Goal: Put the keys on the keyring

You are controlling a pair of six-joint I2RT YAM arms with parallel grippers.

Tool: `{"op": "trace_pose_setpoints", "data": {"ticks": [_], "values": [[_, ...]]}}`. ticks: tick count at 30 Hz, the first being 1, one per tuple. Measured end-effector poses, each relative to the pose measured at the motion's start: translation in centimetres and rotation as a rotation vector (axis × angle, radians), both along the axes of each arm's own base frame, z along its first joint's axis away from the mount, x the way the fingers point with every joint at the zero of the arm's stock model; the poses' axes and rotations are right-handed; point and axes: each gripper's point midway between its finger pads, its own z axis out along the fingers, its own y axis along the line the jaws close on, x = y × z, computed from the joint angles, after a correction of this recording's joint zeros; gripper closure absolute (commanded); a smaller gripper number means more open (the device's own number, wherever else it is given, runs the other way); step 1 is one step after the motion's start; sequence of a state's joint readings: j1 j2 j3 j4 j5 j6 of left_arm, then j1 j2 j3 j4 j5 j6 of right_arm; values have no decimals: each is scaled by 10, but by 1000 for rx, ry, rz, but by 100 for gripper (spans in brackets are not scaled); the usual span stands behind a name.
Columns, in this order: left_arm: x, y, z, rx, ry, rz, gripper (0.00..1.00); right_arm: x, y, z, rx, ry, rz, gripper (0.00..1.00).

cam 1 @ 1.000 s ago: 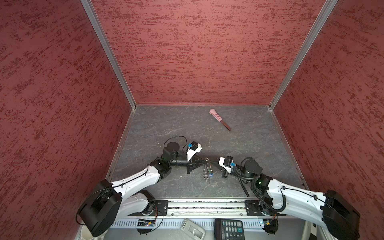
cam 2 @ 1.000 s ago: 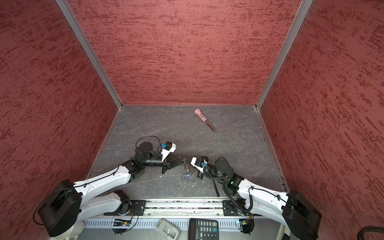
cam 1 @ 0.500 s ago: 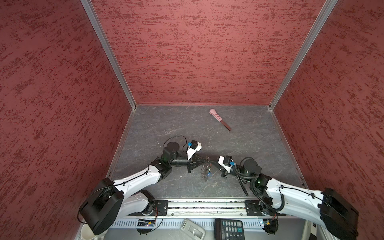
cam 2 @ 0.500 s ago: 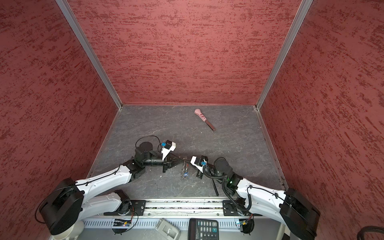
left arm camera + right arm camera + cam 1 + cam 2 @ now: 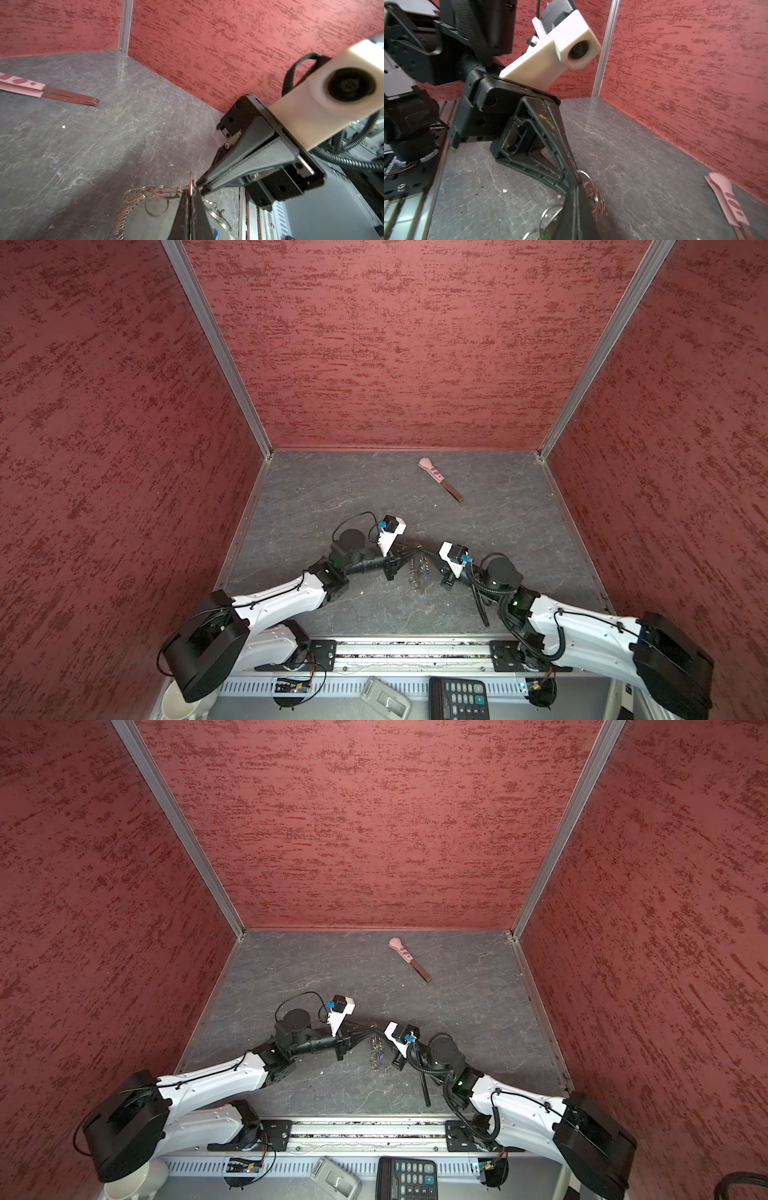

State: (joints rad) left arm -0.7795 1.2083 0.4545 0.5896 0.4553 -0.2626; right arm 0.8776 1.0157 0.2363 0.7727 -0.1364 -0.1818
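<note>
The keyring hangs well above the table between both arms, its silver rings strung in a chain. My left gripper is shut on one ring that stands edge-on between its tips. My right gripper is shut too and pinches the same ring from the opposite side, so the tips nearly touch. In both top views the left gripper and right gripper meet at mid-table. A blue key tag and a green key tag peek out beside the fingers. I see no red tag.
A pink-handled tool with a dark blade lies at the back right. A black cable hangs from the right arm. Red walls close three sides. The metal rail runs along the front, with a calculator beyond it.
The hanging chain has swung slightly right and back. Both arms have barely moved and both grippers have stayed shut.
</note>
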Motion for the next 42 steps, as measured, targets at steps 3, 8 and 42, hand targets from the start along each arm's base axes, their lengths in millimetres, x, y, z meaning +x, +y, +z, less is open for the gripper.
{"op": "trace_pose_setpoints", "data": {"ticks": [3, 8, 42], "values": [[8, -4, -6, -16, 45, 65, 100, 8, -3, -6, -13, 14, -37, 94], [14, -7, -7, -49, 64, 128, 100, 9, -2, -10, -14, 32, -38, 87], [-31, 1, 49, -217, -273, -131, 100, -26, -10, 55, 27, 163, 81, 78]]}}
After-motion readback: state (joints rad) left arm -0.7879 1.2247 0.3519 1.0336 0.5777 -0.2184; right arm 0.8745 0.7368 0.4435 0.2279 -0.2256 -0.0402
